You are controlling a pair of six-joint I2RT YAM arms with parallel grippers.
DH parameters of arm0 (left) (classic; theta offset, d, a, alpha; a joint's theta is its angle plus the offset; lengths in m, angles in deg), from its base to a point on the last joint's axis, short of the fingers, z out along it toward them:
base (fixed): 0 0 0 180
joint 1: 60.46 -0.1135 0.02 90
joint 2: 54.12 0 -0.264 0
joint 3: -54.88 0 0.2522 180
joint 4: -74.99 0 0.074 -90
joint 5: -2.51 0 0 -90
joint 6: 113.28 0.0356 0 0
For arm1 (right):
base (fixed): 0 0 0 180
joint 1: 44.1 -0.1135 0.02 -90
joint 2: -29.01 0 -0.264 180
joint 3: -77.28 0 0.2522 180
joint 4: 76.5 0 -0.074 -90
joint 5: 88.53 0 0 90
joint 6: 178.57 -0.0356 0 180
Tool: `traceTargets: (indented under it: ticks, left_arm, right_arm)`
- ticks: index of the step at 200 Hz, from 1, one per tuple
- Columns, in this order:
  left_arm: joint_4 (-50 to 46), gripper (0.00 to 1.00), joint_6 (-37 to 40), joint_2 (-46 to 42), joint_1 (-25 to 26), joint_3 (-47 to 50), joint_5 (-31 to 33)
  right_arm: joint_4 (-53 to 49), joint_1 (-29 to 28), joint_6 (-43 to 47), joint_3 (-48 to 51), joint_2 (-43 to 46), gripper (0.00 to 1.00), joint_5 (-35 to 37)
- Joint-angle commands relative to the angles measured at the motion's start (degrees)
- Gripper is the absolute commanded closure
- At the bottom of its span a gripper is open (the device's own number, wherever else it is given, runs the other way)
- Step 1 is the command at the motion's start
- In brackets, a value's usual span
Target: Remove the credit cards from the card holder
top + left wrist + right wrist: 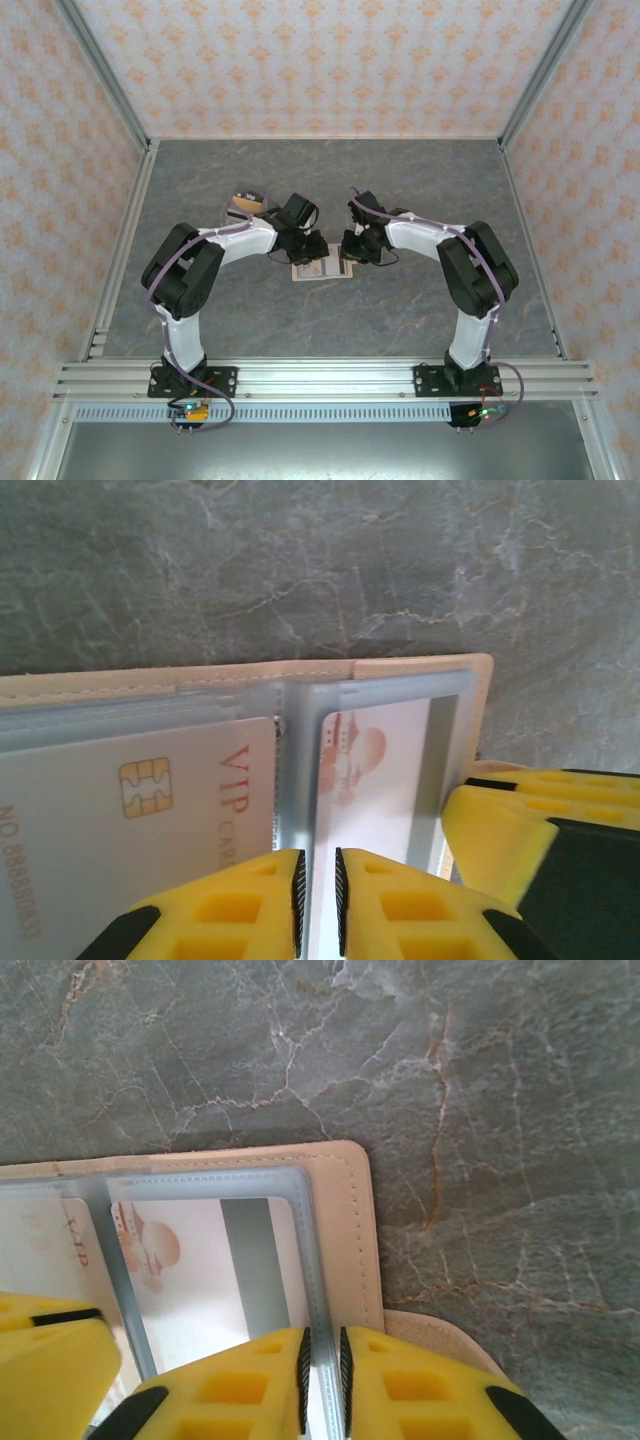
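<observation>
Positioned over card holder (350, 1230): left end effector (318, 895) mid-fold; right end effector (323, 1375) outer edge.

The left arm (185, 275), at the left of the overhead frame, and the right arm (480, 270), at its right, have white links, bulky black joint housings and black base plates, with a thin purplish cable looped along each. The left gripper (318, 900) and right gripper (322, 1380) have bright yellow fingers (420, 910) moulded with shallow rectangular pockets and edged with black ribbed pads (297, 900).
</observation>
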Motion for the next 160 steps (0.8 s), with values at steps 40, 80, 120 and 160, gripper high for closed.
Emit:
traceTargets:
  ticks: [40, 80, 120, 160]
  left_arm:
    - [3.21, 0.83, -1.81, 0.96, -0.42, 1.65, -1.53]
    - [5.35, 0.83, -2.68, 3.41, -0.92, 2.27, -3.50]
    - [7.40, 0.83, -2.82, 2.84, -1.60, 3.28, -5.30]
    - [13.59, 0.83, -3.65, 1.66, -2.40, 4.82, -10.33]
  right_arm:
    - [-1.08, 0.23, 0.01, -1.37, -1.70, 0.86, -1.30]
    - [-1.10, 0.24, 0.18, -1.59, -2.83, 0.86, -2.02]
    - [-1.15, 0.22, 0.11, -1.54, -3.35, 0.87, -1.82]
    - [-1.41, 0.24, 0.01, -1.54, -3.95, 0.87, -1.49]
